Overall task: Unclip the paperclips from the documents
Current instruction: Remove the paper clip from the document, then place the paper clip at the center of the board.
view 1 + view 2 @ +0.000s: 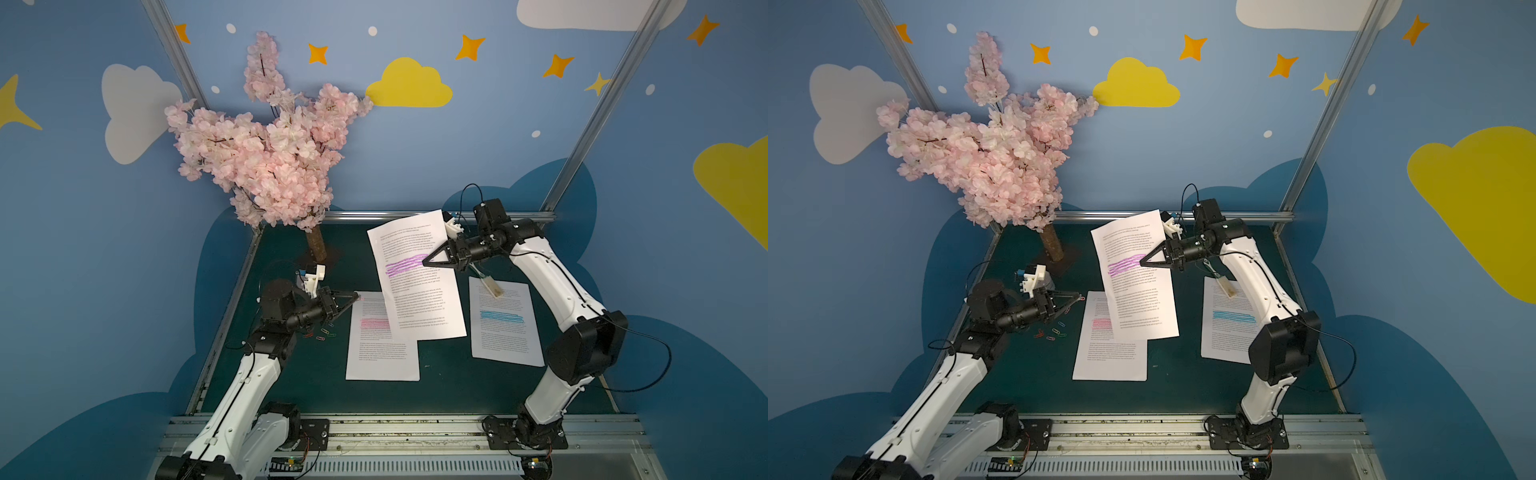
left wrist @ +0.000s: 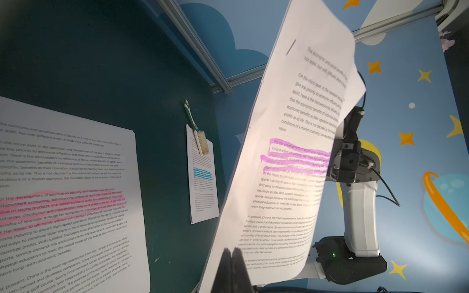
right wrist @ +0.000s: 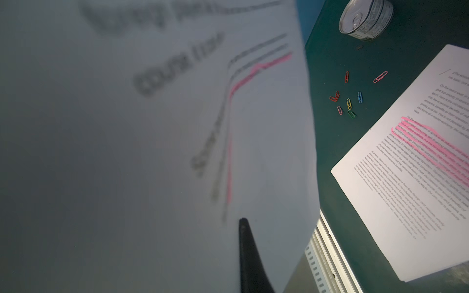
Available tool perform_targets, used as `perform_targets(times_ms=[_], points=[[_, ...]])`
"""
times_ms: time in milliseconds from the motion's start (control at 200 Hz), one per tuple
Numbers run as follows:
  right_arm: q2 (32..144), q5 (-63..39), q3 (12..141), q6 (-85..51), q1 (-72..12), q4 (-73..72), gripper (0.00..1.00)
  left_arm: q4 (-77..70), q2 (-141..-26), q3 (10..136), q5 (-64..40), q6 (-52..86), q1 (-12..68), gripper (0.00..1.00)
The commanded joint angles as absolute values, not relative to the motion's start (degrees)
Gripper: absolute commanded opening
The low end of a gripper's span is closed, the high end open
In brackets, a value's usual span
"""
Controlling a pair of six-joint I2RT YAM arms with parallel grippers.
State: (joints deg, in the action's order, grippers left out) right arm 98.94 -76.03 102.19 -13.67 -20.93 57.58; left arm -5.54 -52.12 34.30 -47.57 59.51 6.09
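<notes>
— Where do we have the purple page (image 1: 415, 299)?
— Lifted off the mat (image 1: 291, 374), far centre, with the right gripper (image 1: 424, 262) clamped on it from its right edge.
— And the left gripper (image 1: 355, 296)?
— Closed (we see nothing in it), at the far-left corner of the pink page (image 1: 382, 357). The paperclips (image 1: 322, 332) lie loose on the mat left of that page, and the blue page (image 1: 507, 332) lies flat on the right.

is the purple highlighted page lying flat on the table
No, the purple highlighted page hangs tilted above the table, its edge pinched by the right gripper.
</notes>
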Motion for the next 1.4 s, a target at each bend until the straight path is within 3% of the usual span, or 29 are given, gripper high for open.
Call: perform_targets(times_ms=[0,135,315,616,801,1051,1131,1196,1246,1286,1367,1382,1392], points=[[96.04,-76.21,100.98,-12.82,-20.92,58.90,0.00,-4.49,-52.04,34.02,-46.47,58.45,5.90,0.02],[95.37,-75.60,98.91,-12.68,-20.93,58.89,0.00,0.82,-52.19,33.62,-43.55,56.64,5.60,0.02],[95.87,-70.24,94.76,-12.08,-20.72,60.09,0.00,23.51,-53.87,32.80,-27.98,45.37,4.66,0.02],[104.13,-57.68,96.80,-10.94,-17.14,65.43,0.00,25.74,-56.02,26.10,-18.10,43.07,3.51,0.03],[116.94,-50.47,108.24,-5.30,-12.83,72.65,0.00,23.34,-59.34,23.94,-15.15,41.54,3.35,0.04],[138.73,-39.98,134.95,-1.21,-7.36,81.77,0.00,21.06,-64.26,25.31,-10.96,40.43,3.34,0.07],[143.58,-38.03,141.35,-1.45,-6.58,83.12,0.00,17.99,-66.39,25.55,-10.00,40.69,3.41,0.14],[145.70,-37.18,143.84,-1.98,-6.42,82.80,0.00,17.19,-67.93,26.58,-9.31,40.14,3.33,0.34],[146.24,-35.85,144.32,-2.44,-6.42,82.13,0.25,17.47,-68.86,27.69,-8.69,39.58,3.35,0.49],[146.25,-34.57,144.32,-2.76,-6.54,81.61,0.45,18.38,-69.19,28.73,-7.81,38.81,3.36,0.55],[145.17,-30.12,144.59,-3.12,-6.89,81.30,0.66,21.76,-69.18,31.10,-3.70,38.50,3.73,0.65],[144.84,-29.40,144.60,-2.95,-6.94,81.28,0.88,22.47,-69.07,31.64,-2.79,38.50,3.77,0.67],[144.54,-28.90,144.61,-2.80,-7.01,81.16,0.93,22.95,-68.95,32.01,-2.49,38.50,3.86,0.69]])
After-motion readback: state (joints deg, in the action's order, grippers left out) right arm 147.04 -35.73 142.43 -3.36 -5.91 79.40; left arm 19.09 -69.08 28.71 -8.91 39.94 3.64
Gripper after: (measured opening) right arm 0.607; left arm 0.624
